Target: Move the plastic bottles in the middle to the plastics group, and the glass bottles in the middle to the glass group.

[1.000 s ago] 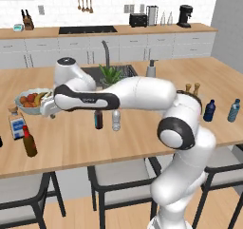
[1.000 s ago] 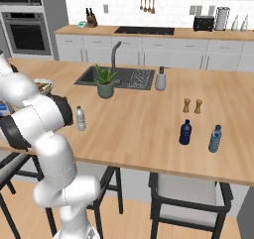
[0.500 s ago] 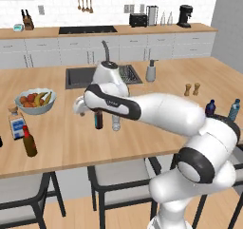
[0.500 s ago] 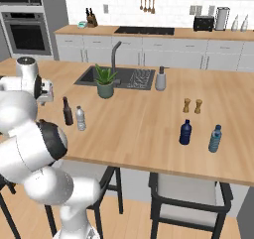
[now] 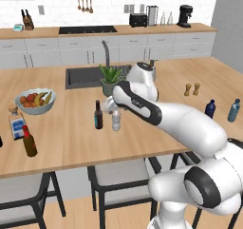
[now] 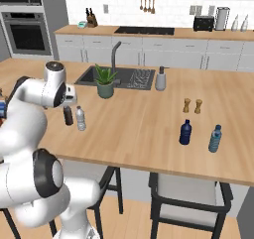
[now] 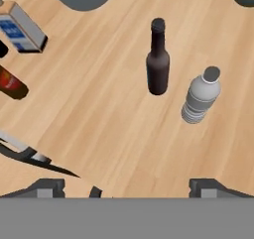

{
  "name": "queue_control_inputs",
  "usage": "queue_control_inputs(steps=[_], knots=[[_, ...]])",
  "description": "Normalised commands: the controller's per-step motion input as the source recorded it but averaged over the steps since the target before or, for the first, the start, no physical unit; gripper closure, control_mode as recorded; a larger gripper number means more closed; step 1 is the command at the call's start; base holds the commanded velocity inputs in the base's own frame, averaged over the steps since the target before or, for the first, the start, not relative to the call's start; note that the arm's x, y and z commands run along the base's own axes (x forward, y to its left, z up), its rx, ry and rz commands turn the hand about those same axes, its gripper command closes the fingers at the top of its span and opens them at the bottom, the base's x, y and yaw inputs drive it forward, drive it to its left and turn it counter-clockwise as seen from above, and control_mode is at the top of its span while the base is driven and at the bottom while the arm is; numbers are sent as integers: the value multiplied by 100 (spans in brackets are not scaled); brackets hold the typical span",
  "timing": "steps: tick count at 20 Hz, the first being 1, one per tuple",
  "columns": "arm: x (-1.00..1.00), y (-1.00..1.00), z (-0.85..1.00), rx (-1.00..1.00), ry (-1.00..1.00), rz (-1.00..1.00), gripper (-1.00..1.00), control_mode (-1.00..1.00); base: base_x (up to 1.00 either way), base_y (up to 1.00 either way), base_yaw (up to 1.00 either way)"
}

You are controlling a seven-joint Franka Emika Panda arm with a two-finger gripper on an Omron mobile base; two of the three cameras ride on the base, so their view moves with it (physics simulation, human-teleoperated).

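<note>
The gripper (image 7: 126, 187) hangs above the wooden island counter (image 5: 142, 128), over the middle items; its 2 finger tips sit wide apart at the bottom of the hand view with nothing between them, so the jaws are open and empty.

The clear water bottle (image 7: 201, 96) stands upright mid-counter, just beside the near-black bottle (image 7: 158, 59), also upright; the 2 are not touching.

The brown bottle (image 5: 29, 142) with red cap stands upright near the counter's front left edge, just beside the flat blue-labelled bottle (image 5: 16, 123). The fruit bowl (image 5: 34, 100) sits behind them.

At the far right of the counter, the dark-blue bottle (image 6: 185, 132) and the light-blue bottle (image 6: 215, 139) stand upright near each other, with the 2 wooden shakers (image 6: 192, 105) behind them.
</note>
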Motion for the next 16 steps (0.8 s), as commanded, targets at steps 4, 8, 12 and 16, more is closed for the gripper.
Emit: queue_control_inputs(steps=[4, 8, 12, 16], knots=[[1, -67, 0, 0, 0, 0, -100, -100, 0, 0, 0], [6, -44, 0, 0, 0, 0, -100, -100, 0, 0, 0], [9, -16, -2, -3, 0, 0, -100, -100, 0, 0, 0], [9, -20, -11, -9, -2, 0, -100, -100, 0, 0, 0]])
